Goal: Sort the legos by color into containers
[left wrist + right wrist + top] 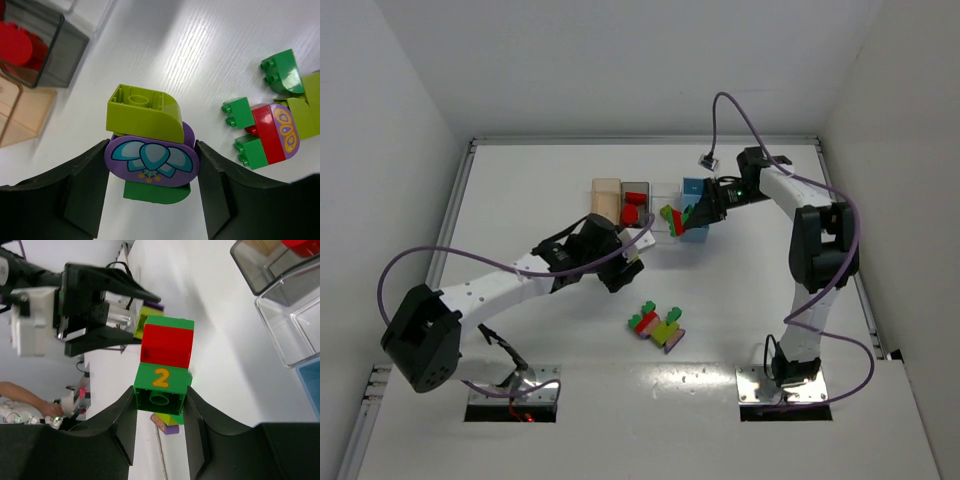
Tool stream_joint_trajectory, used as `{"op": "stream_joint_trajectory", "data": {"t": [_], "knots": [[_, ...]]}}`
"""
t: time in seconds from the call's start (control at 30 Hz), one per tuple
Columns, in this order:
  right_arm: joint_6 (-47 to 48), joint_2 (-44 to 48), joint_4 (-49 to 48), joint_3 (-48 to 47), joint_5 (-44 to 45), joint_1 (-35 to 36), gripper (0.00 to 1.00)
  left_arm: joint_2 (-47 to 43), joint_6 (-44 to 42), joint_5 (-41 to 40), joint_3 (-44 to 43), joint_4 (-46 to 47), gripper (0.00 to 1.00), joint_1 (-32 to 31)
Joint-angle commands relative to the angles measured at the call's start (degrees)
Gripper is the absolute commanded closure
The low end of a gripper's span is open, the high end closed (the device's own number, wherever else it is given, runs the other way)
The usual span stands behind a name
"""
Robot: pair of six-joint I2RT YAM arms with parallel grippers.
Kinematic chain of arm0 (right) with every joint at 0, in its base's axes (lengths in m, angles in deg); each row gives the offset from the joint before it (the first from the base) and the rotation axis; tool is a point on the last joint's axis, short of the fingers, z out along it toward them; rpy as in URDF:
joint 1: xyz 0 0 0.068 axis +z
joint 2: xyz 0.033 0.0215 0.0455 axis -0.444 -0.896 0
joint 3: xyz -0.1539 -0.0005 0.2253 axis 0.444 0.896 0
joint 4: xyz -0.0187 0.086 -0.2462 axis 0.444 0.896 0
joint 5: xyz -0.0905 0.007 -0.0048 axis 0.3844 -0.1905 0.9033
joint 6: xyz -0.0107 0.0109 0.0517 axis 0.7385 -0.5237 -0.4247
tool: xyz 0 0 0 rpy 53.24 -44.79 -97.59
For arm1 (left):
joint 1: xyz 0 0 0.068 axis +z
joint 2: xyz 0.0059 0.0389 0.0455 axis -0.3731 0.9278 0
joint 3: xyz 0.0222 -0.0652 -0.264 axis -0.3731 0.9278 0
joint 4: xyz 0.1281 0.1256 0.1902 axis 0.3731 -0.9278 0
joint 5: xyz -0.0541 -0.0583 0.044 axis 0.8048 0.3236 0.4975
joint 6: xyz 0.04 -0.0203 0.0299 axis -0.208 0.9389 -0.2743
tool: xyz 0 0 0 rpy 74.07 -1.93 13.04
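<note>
Four containers stand in a row toward the back of my bench, and a lego cluster lies well before them.

Lime brick, purple petal-print brick, yellow-numbered green brick

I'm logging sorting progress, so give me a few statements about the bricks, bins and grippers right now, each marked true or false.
1. The left gripper is closed on a stack of lime, flower-printed purple and green plastic bricks. True.
2. The right gripper is empty. False: it grips a green-red-green brick stack with a yellow 2 printed on it.
3. The smoky dark grey plastic bin holds red bricks. True.
4. The clear plastic bin is full of purple bricks. False: no bricks show in it.
5. Every brick is already off the white table. False: a multicoloured brick cluster lies on it between the arms.
</note>
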Motion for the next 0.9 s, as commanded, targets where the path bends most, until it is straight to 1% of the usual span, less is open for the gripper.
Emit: {"op": "stream_joint_trajectory", "data": {"t": [0.0, 0.03, 0.07, 0.1, 0.17, 0.23, 0.3, 0.33, 0.4, 0.43, 0.5, 0.63, 0.7, 0.73, 0.77, 0.8, 0.87], "knots": [[7.4, 3.4, 4.3, -2.6, 0.1, 0.1, 0.99, 2.4, 7.3, 0.9, -1.0, -0.8, 0.59, 2.0], [9.1, 3.4, 6.0, -3.2, 0.6, 0.1, 0.99, 4.5, 8.4, 3.4, -1.0, -3.0, 0.53, 3.0], [11.0, 3.4, 7.9, -3.2, 0.6, 0.1, 0.99, 5.4, 9.2, 5.4, -1.7, -4.0, 0.51, 3.7], [12.8, 3.4, 12.0, -4.7, 0.6, 0.1, 0.99, 6.0, 10.2, 7.1, -1.7, -4.0, 0.5, 4.9], [17.2, 2.2, 16.5, -5.4, 0.1, 0.1, 0.99, 7.2, 12.9, 11.4, -0.5, -4.0, 0.48, 6.2], [19.8, 2.2, 18.1, -5.4, -0.5, 0.1, 0.99, 8.3, 14.4, 13.4, -0.5, -4.0, 0.48, 7.3], [22.2, 2.2, 21.4, -5.4, -0.5, 0.6, 0.99, 9.7, 15.0, 13.4, 0.1, -3.4, 0.48, 7.8], [24.5, 1.6, 22.4, -5.4, -0.5, 1.2, 0.99, 10.2, 15.0, 12.1, 0.1, -3.4, 0.48, 7.8], [25.3, 1.6, 23.3, -5.4, -1.2, 1.2, 0.99, 11.4, 15.0, 11.2, -0.5, -3.4, 0.46, 7.8], [25.3, 1.1, 23.3, -5.4, -1.2, 1.2, 0.99, 13.0, 15.0, 10.7, -0.5, -3.4, 0.41, 8.3], [25.3, 1.1, 23.3, -5.4, -1.2, 1.2, 0.99, 14.8, 15.5, 7.8, -1.9, -3.4, 0.37, 8.3], [25.9, 1.1, 23.3, -6.0, -1.2, 1.7, 0.99, 16.1, 16.0, 7.3, -3.2, -3.4, 0.28, 10.3], [27.1, 1.1, 24.0, -6.0, -1.2, 1.7, 0.99, 12.6, 16.0, 13.5, -3.2, -2.3, 0.27, 11.9], [28.7, 1.1, 25.1, -6.5, -1.2, 2.2, 0.99, 10.6, 15.5, 17.1, -2.1, -0.9, 0.25, 14.0], [30.0, 1.1, 25.9, -6.6, -1.2, 2.2, 0.99, 8.1, 15.5, 21.5, -1.1, 3.2, 0.21, 15.2], [31.2, 1.1, 26.8, -6.6, -1.2, 2.2, 0.99, 3.2, 16.5, 28.3, 0.0, 5.4, 0.18, 16.1], [32.4, 1.1, 27.7, -6.6, -1.7, 2.7, 0.98, 0.0, 18.9, 33.7, 1.3, 9.2, 0.09, 17.4]]}}
